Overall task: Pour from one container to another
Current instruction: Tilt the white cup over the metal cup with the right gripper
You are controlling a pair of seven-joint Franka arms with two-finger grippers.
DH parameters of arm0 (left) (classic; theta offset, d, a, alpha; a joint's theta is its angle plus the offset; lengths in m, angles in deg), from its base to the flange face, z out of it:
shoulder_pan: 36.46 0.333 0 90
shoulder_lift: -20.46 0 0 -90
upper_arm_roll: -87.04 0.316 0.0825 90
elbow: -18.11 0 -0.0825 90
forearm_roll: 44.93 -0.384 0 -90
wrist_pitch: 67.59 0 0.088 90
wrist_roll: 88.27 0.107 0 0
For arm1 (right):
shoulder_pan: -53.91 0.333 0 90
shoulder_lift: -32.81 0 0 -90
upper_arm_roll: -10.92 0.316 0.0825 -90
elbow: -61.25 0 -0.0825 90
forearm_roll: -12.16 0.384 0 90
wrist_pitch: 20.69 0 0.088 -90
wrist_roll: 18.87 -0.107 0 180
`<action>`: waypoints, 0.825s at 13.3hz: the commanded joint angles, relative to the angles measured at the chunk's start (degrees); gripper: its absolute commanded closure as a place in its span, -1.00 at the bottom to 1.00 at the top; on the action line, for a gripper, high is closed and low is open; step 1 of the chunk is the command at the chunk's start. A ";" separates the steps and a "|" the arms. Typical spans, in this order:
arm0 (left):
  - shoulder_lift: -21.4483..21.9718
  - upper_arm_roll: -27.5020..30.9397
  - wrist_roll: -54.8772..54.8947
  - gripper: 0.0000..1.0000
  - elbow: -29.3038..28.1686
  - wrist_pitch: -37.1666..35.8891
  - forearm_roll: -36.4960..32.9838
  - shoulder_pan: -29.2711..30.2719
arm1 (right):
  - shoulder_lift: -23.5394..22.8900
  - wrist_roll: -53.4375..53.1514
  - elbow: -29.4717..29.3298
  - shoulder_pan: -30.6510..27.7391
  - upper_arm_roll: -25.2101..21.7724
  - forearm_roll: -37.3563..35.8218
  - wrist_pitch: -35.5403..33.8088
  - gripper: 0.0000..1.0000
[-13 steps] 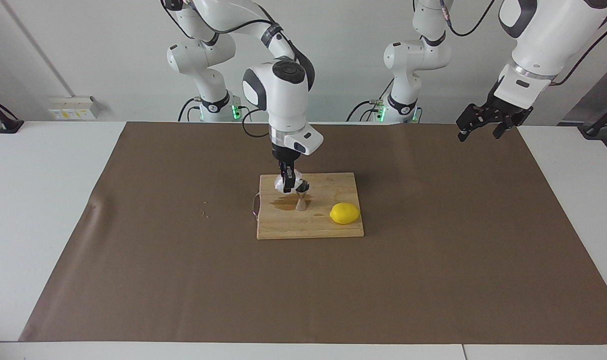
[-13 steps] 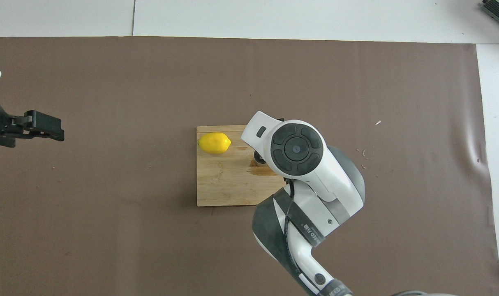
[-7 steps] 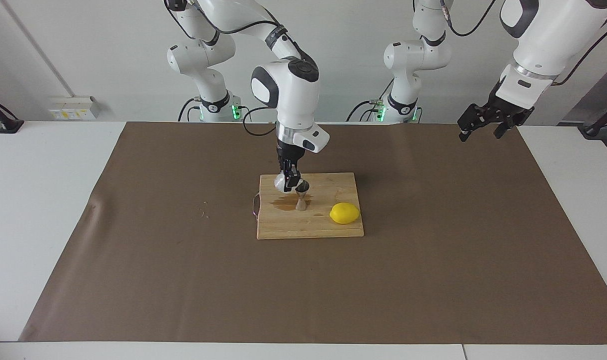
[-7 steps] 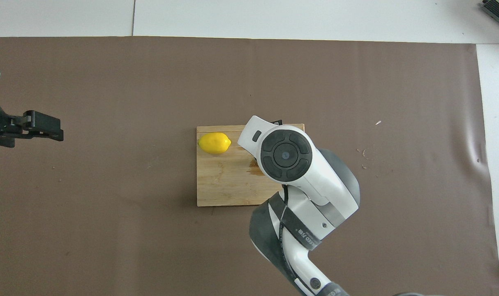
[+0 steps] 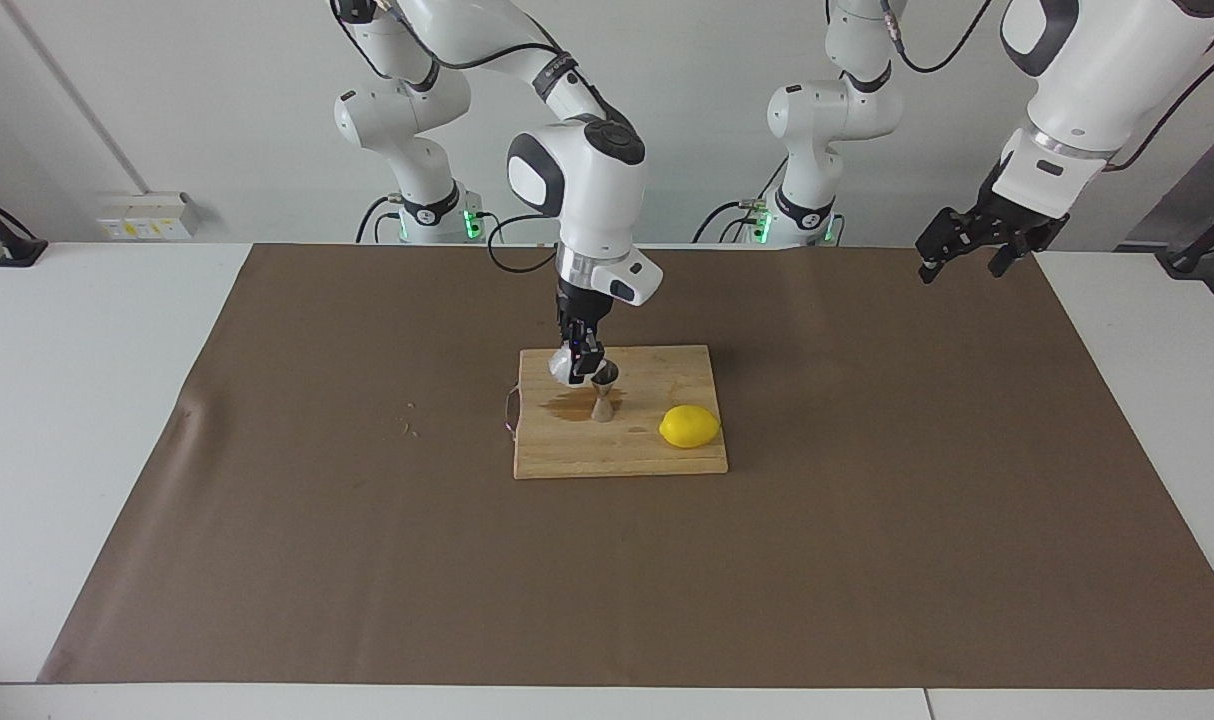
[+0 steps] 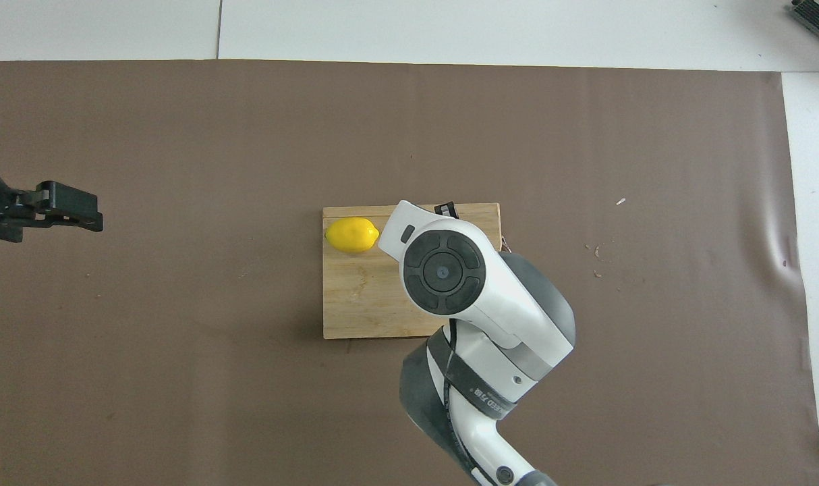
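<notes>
since earlier frame right arm wrist shifts toward lemon (image 5: 689, 427). right gripper (image 5: 577, 366) holds cup (image 5: 564, 369) tilted over jigger (image 5: 603, 392) on board (image 5: 617, 455). keep rim centred; tilt slowly. left gripper (image 5: 962, 243) waits, fingers apart.

Right arm (image 6: 480, 398) band lettering: small light print, too small to make out.
Other readable text: none.

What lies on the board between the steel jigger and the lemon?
Nothing: in the facing view, only bare wood of the cutting board shows between the jigger and the lemon.
</notes>
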 commanded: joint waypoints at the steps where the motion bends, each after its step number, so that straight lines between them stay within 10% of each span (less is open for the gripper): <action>1: 1.55 0.64 0.21 -1.00 -1.37 -0.43 -0.76 -0.59 | -0.94 -2.70 -2.40 -0.82 0.34 0.51 -1.04 1.00; 11: 1.55 0.64 0.21 -1.00 -1.37 -0.43 -0.76 -0.59 | -1.12 -2.10 -2.76 -3.19 0.34 9.04 -0.08 1.00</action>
